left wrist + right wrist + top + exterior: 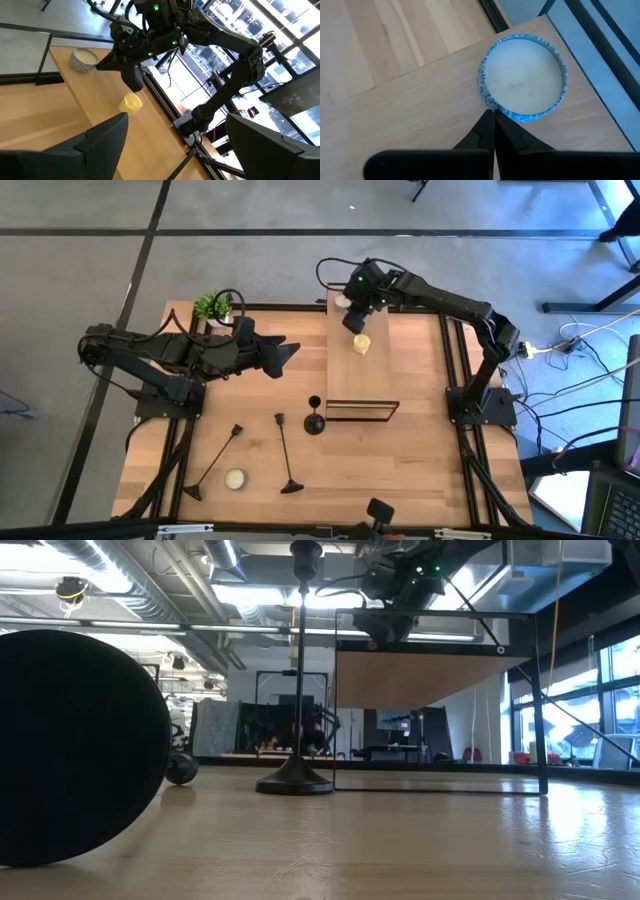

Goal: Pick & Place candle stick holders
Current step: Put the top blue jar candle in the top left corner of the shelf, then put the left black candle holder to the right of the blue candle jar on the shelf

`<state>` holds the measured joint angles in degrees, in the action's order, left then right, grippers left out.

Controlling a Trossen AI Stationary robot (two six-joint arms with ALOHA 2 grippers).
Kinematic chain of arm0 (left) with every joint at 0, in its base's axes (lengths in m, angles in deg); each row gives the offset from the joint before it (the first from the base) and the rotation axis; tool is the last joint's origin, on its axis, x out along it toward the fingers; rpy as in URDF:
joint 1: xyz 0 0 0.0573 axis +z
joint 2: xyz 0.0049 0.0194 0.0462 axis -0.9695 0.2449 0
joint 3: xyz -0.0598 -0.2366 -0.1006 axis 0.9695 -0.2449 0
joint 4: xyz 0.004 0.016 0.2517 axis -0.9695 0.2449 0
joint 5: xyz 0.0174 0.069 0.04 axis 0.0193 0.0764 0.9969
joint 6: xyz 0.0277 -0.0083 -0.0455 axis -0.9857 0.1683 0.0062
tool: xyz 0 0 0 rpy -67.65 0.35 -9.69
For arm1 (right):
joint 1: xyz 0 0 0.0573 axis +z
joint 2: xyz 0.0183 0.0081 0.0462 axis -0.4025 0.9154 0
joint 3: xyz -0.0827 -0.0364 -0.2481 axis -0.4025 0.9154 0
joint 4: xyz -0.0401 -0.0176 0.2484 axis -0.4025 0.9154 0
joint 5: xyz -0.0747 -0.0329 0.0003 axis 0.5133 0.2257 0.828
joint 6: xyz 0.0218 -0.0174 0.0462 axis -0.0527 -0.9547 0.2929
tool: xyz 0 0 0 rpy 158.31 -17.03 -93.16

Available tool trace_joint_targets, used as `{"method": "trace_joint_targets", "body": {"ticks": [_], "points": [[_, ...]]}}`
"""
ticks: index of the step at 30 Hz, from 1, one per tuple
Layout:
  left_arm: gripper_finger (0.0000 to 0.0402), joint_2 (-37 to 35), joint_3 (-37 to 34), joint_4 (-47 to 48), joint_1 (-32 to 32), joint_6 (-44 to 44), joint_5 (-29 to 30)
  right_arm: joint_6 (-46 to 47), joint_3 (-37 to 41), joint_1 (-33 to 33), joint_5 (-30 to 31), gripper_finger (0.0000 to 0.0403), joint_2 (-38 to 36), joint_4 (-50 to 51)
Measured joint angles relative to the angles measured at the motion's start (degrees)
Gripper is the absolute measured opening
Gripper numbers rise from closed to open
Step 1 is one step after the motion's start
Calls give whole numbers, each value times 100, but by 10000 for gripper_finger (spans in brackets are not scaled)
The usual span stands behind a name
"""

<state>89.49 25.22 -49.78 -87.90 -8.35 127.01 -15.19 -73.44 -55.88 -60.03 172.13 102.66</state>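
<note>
Stock as I found it, placed against the raised wooden shelf [362, 370]:

- Short candle stick holder [315, 420]: upright on the table, just beside the shelf's near-left corner. I judged it not yet on the shelf.
- Two tall candle stick holders [286, 452] [215, 462]: lying flat, well apart from the shelf. Untouched, by my reckoning.
- Yellow candle [361, 344] and blue-rimmed candle [524, 77]: on the shelf top.
- Left gripper [285, 356]: hovering left of the shelf, fingers spread, empty.
- Right gripper [356, 315]: above the shelf's far end, fingers together, tips beside the blue-rimmed candle, carrying nothing.

All three placements remained, I judged.
</note>
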Motion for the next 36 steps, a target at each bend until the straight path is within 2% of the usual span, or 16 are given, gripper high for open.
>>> {"method": "trace_joint_targets", "body": {"ticks": [12, 20, 29, 36], "points": [[331, 0, 4, 0, 0, 53, 85, 1, 1, -8, 0, 1, 80, 47], [331, -2, 6, 78, -7, 23, -60, 73, 0, 159, -117, 2, -537, 669], [331, -2, 6, 465, -23, 147, -1676, 907, -328, 434, -1146, 2, -1554, 1322], [331, -2, 6, 705, -218, 101, -2825, 1586, -382, 829, -1526, 3, -2240, 1511]]}}
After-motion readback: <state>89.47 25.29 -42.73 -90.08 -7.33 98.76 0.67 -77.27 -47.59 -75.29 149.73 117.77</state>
